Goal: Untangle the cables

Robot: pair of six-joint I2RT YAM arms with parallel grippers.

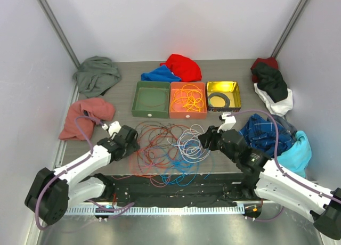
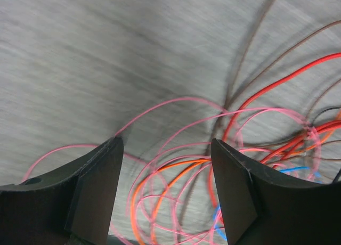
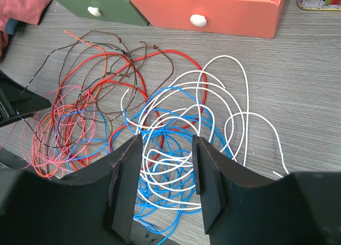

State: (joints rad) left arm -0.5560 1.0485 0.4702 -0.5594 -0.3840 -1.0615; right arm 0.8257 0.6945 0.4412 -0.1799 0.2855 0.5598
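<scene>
Tangled cables [image 1: 168, 149] (red, pink, brown, blue and white loops) lie on the table [image 1: 234, 69] between the arms, just before the green tray [image 1: 151, 115] and the orange tray [image 1: 187, 116] (which holds yellow and orange loops [image 1: 186, 98]). Left gripper [image 2: 165, 149] — jaws apart, empty, over pink strands. Right gripper [image 3: 168, 144] — likewise spread and empty, above the blue-white coils.

The grey surface [image 1: 229, 69] carries the tangled cables [image 1: 165, 146] near its front edge, three trays [image 1: 187, 115] in a row at mid-surface, and crumpled clothes [image 1: 97, 73] along the left, far and right edges.
</scene>
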